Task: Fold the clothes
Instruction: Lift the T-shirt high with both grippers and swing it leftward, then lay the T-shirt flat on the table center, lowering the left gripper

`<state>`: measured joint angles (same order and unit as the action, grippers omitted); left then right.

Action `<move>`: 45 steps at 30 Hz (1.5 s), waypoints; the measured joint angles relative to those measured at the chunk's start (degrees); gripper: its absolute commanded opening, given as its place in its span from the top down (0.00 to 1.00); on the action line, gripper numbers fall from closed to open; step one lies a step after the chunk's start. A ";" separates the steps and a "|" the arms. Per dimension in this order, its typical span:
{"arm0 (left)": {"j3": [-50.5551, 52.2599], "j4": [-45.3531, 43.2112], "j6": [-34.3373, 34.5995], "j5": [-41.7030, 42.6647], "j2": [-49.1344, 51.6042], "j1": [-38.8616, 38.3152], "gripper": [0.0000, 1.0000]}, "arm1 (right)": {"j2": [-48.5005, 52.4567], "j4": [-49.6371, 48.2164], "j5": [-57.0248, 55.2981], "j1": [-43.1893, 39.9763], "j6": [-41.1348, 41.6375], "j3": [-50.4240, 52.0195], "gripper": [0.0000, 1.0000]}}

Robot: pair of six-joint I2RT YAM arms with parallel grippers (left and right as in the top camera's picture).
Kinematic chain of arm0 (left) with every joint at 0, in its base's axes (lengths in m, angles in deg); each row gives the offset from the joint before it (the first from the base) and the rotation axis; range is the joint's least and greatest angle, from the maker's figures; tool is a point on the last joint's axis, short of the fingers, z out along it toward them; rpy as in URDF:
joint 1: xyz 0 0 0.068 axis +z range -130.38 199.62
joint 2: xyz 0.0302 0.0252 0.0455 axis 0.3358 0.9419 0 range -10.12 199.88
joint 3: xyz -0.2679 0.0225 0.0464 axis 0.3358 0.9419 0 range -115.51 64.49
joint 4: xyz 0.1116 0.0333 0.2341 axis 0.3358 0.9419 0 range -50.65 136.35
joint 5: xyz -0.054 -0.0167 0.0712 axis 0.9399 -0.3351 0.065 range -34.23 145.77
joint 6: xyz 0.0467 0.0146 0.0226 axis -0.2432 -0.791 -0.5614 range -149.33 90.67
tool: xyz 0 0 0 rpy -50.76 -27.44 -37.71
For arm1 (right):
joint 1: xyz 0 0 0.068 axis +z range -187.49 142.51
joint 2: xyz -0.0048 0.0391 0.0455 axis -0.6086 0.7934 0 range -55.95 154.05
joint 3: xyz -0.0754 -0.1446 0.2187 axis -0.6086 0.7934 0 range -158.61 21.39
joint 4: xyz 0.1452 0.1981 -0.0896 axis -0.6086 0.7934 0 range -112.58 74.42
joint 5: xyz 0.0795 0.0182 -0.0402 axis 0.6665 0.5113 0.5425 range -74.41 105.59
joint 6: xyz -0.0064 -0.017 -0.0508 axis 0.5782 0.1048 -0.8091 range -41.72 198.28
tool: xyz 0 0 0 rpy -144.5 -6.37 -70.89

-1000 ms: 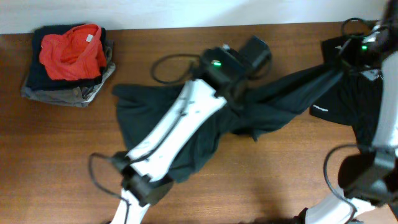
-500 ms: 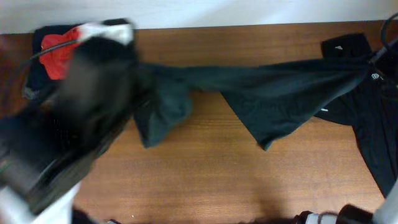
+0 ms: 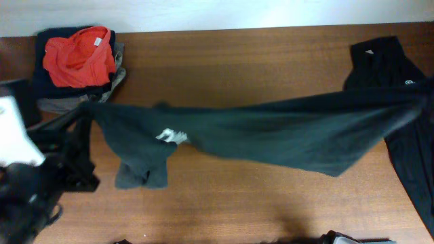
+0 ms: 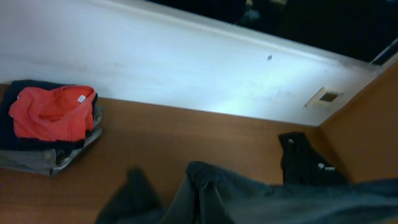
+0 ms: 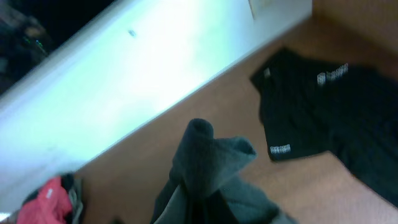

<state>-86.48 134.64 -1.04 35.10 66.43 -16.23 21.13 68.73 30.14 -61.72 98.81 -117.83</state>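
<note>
A black shirt (image 3: 271,132) with a small white print (image 3: 169,136) hangs stretched across the table from left to right, above the wood. My left gripper (image 3: 87,112) holds its left end. In the left wrist view the closed fingers show in front of the bunched fabric (image 4: 205,193). My right gripper holds the right end at the overhead view's right edge. In the right wrist view the gathered fabric (image 5: 208,155) hides the jaws. A second black shirt (image 3: 383,64) with small white logos lies crumpled at the far right; it also shows in the right wrist view (image 5: 323,106).
A stack of folded clothes with a red garment (image 3: 78,57) on top sits at the back left corner and also shows in the left wrist view (image 4: 53,118). A white wall runs along the table's far edge. My left arm's base is at the front left.
My left arm swung from the table's middle to the far left, dragging the shirt's end with it. The shirt went from bunched to stretched taut between both grippers.
</note>
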 measured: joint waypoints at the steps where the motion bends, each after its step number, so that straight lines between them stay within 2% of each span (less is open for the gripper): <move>1: -0.02 -0.31 0.00 -0.37 -0.15 0.00 0.99 | -0.37 0.00 0.00 0.00 -0.02 -1.22 0.96; 9: -0.50 -5.77 -0.04 -11.02 5.20 0.04 0.99 | 1.70 -2.19 1.09 0.00 -0.04 -3.89 0.96; 14: -0.57 -17.22 -3.34 -17.88 15.96 2.27 0.99 | 11.28 -8.28 6.75 0.00 -0.02 -3.85 0.96; 17: -0.35 -26.34 -6.91 -18.18 23.78 6.05 0.99 | 18.29 -13.46 9.77 0.48 0.11 -3.65 0.96; 23: 0.46 -49.96 -16.90 -14.56 37.38 14.38 0.99 | 29.03 -24.33 13.33 4.48 1.44 -2.95 0.96; 29: -0.17 -59.95 -22.97 -13.14 40.02 17.99 0.99 | 30.95 -32.70 17.07 6.36 5.11 -3.21 0.96; 33: -4.22 -55.67 -25.35 -12.52 37.35 17.81 0.99 | 30.75 -30.64 18.08 5.60 5.68 -6.99 0.96; 37: -6.40 -40.24 -25.40 -12.31 31.54 17.79 0.99 | 29.46 -22.60 18.18 5.55 3.80 -8.74 0.96; 39: -7.10 -30.56 -23.43 -12.26 29.46 17.86 0.99 | 29.00 -16.98 16.68 5.77 2.25 -9.03 0.96; 41: -7.23 -20.74 -20.09 -12.15 28.52 17.97 0.89 | 28.94 -11.76 13.94 6.45 0.42 -9.03 0.96; 42: -6.97 -16.44 -18.21 -11.76 28.57 18.05 0.89 | 29.03 -9.16 12.41 6.88 -0.33 -8.94 0.96; 43: -6.27 -12.83 -16.13 -11.06 28.98 18.25 0.89 | 29.14 -6.45 10.54 7.50 -1.33 -8.72 0.96; 45: -3.91 -7.37 -12.81 -8.81 30.73 18.62 0.99 | 29.40 -2.29 7.30 8.68 -2.69 -8.00 0.96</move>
<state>-90.40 127.27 -13.85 26.29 97.16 2.39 50.53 66.43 37.44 -53.04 96.13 -125.83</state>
